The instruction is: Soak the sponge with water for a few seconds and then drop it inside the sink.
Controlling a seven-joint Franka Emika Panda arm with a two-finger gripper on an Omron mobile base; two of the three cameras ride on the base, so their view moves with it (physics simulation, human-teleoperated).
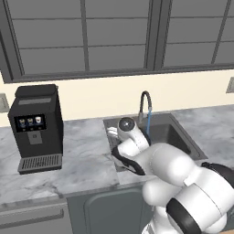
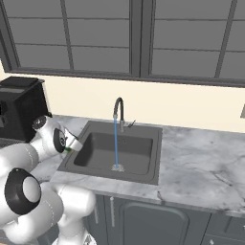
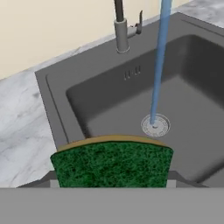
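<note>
Hand [image 3: 112, 186] around 1 sponge [image 3: 112, 162]; 1 water [image 3: 158, 65] stream, 1 sink [image 3: 57, 100].

A sponge [image 3: 112, 164] with a coarse, fibrous green scouring face over a smooth yellow foam layer; beyond it a dark grey sink [image 3: 59, 98] of matt, brushed-looking metal with a shiny silvery drain [image 3: 155, 125]; translucent blue water [image 3: 158, 65] in a glassy stream from a satin grey faucet [image 2: 118, 111]; a polished grey-veined marble desk [image 2: 201, 162]; a matt black plastic coffee machine [image 1: 35, 125]
</note>
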